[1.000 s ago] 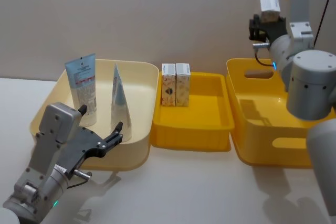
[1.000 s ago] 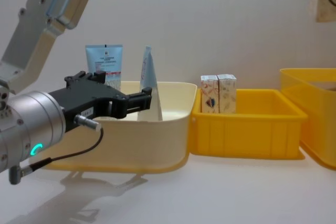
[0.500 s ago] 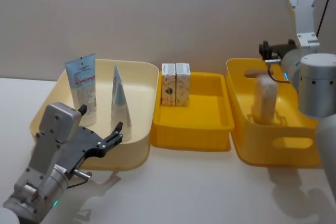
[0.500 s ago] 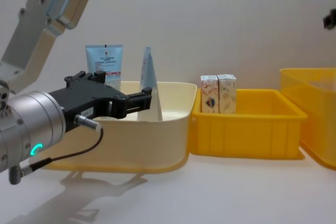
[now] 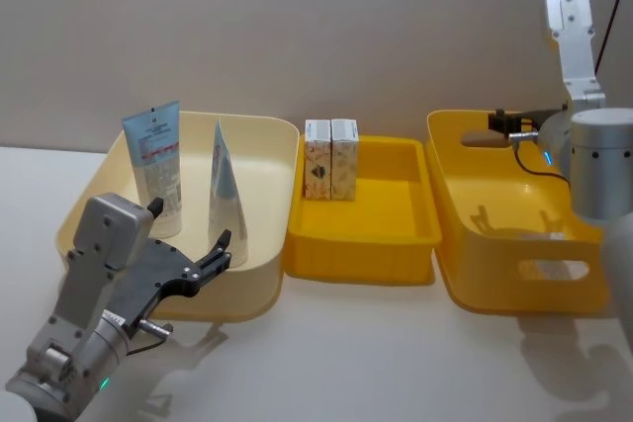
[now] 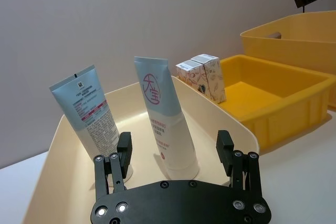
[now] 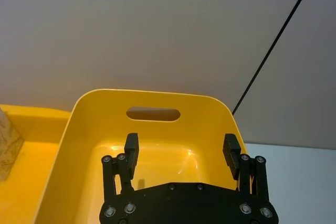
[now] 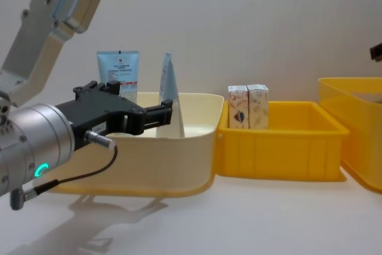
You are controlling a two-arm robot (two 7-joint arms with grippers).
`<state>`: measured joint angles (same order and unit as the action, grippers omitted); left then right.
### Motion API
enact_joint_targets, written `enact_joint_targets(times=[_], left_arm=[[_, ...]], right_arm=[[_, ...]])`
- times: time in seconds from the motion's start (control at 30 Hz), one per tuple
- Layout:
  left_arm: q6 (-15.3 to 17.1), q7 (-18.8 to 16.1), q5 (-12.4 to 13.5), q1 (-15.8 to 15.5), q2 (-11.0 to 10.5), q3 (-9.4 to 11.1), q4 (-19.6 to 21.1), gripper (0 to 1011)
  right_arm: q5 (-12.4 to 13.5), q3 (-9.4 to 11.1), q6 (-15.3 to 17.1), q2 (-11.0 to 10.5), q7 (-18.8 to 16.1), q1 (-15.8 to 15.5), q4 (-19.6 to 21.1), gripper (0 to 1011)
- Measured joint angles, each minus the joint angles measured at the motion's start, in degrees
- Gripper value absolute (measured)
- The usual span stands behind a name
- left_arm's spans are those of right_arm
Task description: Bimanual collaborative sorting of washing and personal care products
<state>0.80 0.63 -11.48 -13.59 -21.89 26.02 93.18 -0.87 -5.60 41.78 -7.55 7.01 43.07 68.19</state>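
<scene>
**Both pincers wide open, products standing in their bins**

From the head view, we see the left gripper [image 5: 191, 221] low at the near edge of the cream bin [image 5: 252, 289], its jaws spread wide with nothing in them. Inside that bin the light blue tube [image 5: 155, 165] and the white tube [image 5: 226, 195] stand upright, side by side. Over in the middle yellow tray [image 5: 361, 266], two cartons [image 5: 330, 159] stand touching each other at the back left corner. On the far right, the right gripper [image 5: 506, 124] hangs over the back of the tall yellow bin [image 5: 495, 284].

On to the left wrist view: the left gripper [image 6: 174, 140] gapes wide, its fingers [image 6: 124, 148] just short of the two tubes, the white tube [image 6: 164, 121] lined up between them but not touched.

The right wrist view gives us the right gripper [image 7: 181, 142] wide open too, holding nothing, looking down into the tall yellow bin [image 7: 152, 95].

From the chest view, the left gripper [image 8: 128, 101] sits level with the cream bin's rim in front of the tubes, and the cartons [image 8: 248, 107] stand upright in the tray.
</scene>
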Motion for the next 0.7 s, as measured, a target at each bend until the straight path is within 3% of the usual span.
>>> enact_joint_targets(times=[0.4, 0.7], left_arm=[[0.45, 1.17, 0.01, -1.31, 0.23, 0.14, -0.02, 1004], [2.74, 6.13, -1.15, -5.75, 1.0, 1.1, -1.9, 1003]], right_arm=[[-0.12, 0.2, 0.79, -0.24, -0.25, 0.47, -1.33, 1001], [-0.17, 0.27, 1.1, -0.3, -0.3, 0.63, -1.79, 1001]])
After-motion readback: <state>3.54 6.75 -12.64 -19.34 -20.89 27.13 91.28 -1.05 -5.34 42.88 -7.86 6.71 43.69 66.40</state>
